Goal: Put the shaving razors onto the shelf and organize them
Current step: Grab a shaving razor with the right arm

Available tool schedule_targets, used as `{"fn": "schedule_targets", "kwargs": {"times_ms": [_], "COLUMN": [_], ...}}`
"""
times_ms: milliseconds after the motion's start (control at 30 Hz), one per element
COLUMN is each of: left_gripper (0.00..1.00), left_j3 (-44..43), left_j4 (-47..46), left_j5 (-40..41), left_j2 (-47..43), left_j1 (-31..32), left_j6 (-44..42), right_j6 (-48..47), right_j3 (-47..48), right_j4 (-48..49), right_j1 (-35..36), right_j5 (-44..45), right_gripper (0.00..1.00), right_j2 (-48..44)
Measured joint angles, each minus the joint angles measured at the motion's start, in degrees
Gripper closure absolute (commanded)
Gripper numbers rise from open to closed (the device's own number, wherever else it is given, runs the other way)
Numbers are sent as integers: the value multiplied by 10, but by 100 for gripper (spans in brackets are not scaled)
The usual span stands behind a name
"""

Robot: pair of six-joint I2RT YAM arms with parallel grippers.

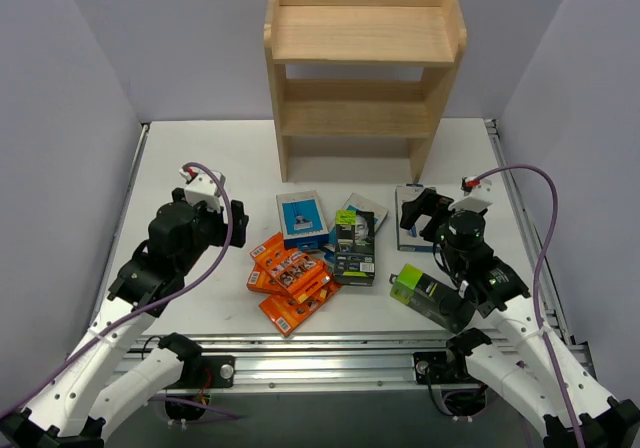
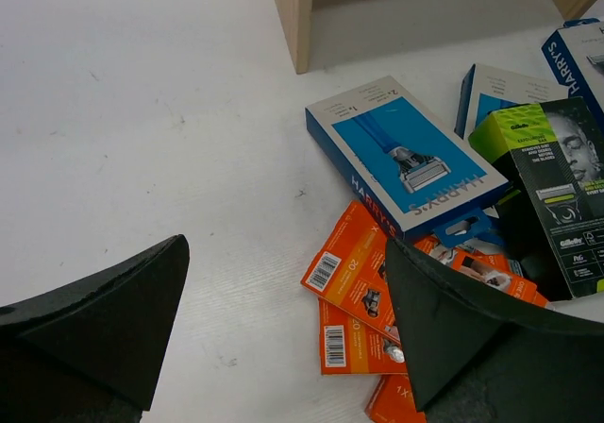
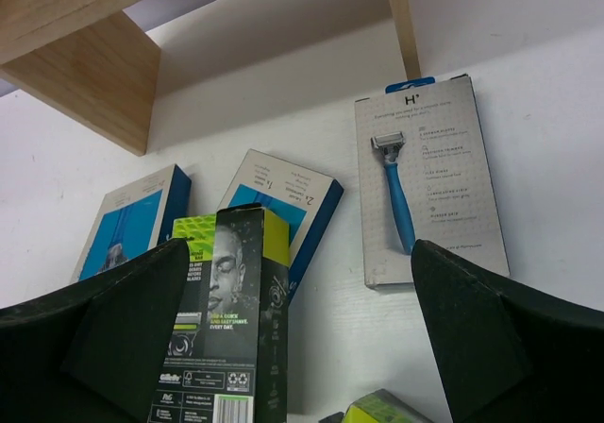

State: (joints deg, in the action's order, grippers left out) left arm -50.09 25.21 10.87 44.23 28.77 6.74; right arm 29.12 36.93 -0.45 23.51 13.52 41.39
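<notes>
The wooden shelf [image 1: 355, 68] stands at the back of the table with all tiers bare. The razors lie in a pile in front of it: blue-and-white boxes [image 1: 302, 218] [image 1: 362, 211], several orange packs [image 1: 290, 278] and a black-and-lime box [image 1: 354, 248]. A second black-and-lime box [image 1: 432, 296] lies apart to the right. My left gripper [image 2: 288, 253] is open and empty over the table, just left of the orange packs [image 2: 363, 281]. My right gripper [image 3: 297, 281] is open and empty, above a white-faced razor box [image 3: 429, 177], with a black-and-lime box [image 3: 236, 319] ahead.
Grey walls close in the table on the left, right and back. The shelf's legs [image 2: 293, 17] stand just behind the pile. Purple cables [image 1: 235, 218] loop off both wrists. A metal rail [image 1: 330, 353] runs along the table's near edge.
</notes>
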Motion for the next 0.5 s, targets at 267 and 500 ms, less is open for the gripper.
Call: {"fn": "schedule_targets", "kwargs": {"times_ms": [267,500], "left_gripper": [6,6], "left_j3": [0,0], "left_j4": [0,0], "left_j5": [49,85], "left_j2": [0,-2], "left_j1": [0,0], "left_j6": [1,8], "right_j6": [4,-18], "right_j3": [0,-2], "right_j4": [-10,-10], "right_j1": [17,17], "right_j5": [22,5], "right_gripper": [0,0], "right_j2": [0,1]}}
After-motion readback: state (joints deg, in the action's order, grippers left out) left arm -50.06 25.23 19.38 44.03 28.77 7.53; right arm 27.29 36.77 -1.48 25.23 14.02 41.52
